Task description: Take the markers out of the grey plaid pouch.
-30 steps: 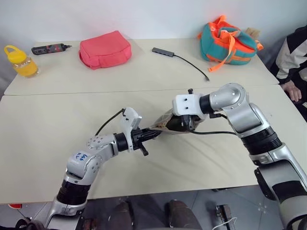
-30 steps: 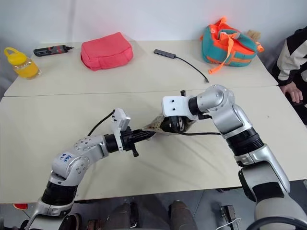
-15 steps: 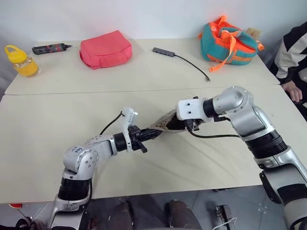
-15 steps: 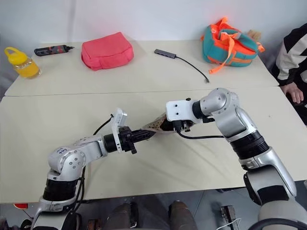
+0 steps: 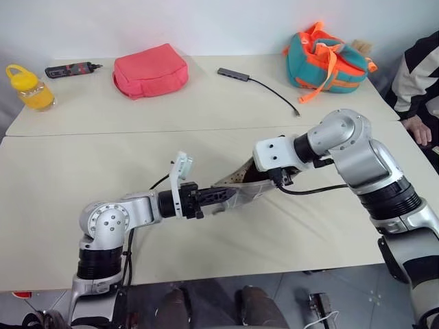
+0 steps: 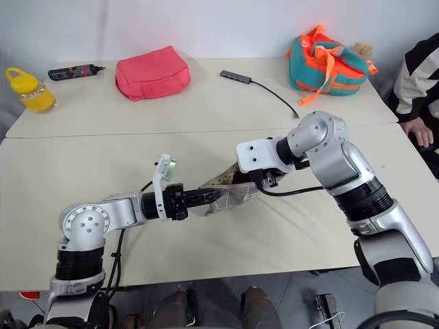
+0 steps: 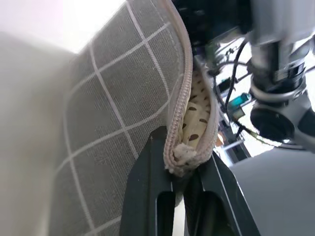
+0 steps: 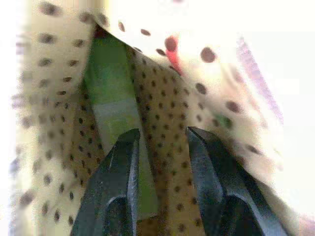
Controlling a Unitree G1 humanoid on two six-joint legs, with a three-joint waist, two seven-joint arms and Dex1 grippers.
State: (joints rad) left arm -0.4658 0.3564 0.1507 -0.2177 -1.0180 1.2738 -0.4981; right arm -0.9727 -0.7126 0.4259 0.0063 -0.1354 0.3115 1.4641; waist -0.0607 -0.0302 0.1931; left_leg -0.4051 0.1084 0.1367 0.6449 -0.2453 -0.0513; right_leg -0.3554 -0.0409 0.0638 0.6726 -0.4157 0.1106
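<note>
Held up between both grippers above the cream table (image 5: 103, 171): the flat grey plaid fabric pouch (image 5: 240, 188) with thin white grid lines, zipper open, lining cream with small brown dots.

Left gripper (image 7: 179, 169): black fingers (image 7: 147, 187) fully closed, pinching the fabric end of the zipper at the pouch's near corner; grey checked cloth spreading beside and beyond these fingers.

Right gripper (image 8: 160, 147): fingers (image 8: 118, 172) parted a little, reaching into the open mouth of the pouch at its far end. Just ahead of these fingertips, inside the dotted lining, a slim pale green marker (image 8: 110, 98), lying along the pouch, close to one finger; contact cannot tell. Deeper in, a small red spot (image 8: 174, 61), perhaps the end of another marker, not certain.

Well beyond both grippers, on the far table: a plump pink-red pouch (image 5: 151, 70), a teal-and-orange bag (image 5: 326, 58), a grey hub with black cable (image 5: 233, 74), a yellow bottle (image 5: 27, 87), a black-and-red handheld gadget (image 5: 68, 69).
</note>
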